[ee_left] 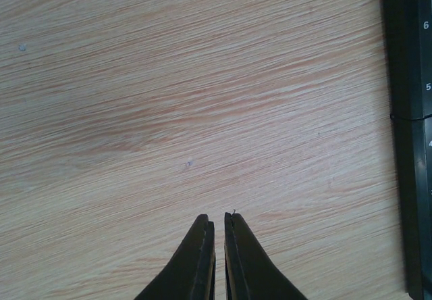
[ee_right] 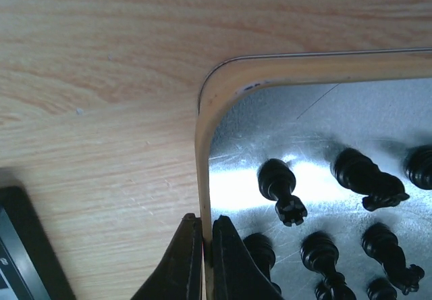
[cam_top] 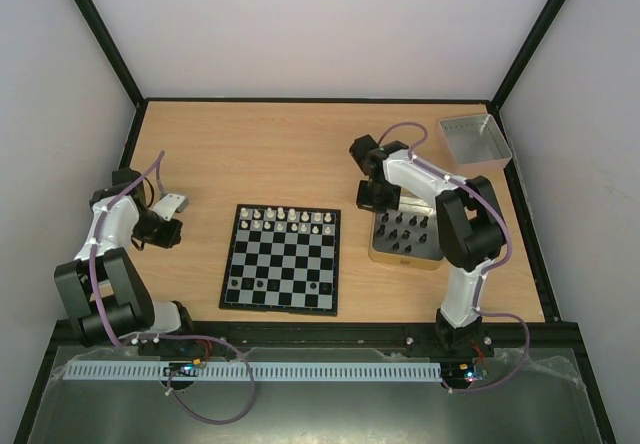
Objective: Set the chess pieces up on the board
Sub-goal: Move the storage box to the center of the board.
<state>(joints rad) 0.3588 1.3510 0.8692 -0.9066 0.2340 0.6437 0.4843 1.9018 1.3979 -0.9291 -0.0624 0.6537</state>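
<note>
Right gripper (ee_right: 204, 220): sitting closed at the tin's (ee_right: 202, 117) left wall, gripping no piece that shows.
Left gripper (ee_left: 217, 217): hanging closed, empty, over the table's (ee_left: 135, 111) left side.
Pieces: black chess pieces (ee_right: 283, 190) standing in the tin; white chess pieces (cam_top: 285, 218) lining the board's (cam_top: 283, 264) far edge.
Risk: jaws possibly nipping that wall; lifting would be tipping the tin, spilling pieces.

The right arm (cam_top: 462, 226) is covering part of the tin (cam_top: 400, 256) in the top view. The chess pieces (cam_top: 287, 220) are showing too small to name in that view. The board (ee_left: 407, 178) is running off the left wrist view's right edge.
</note>
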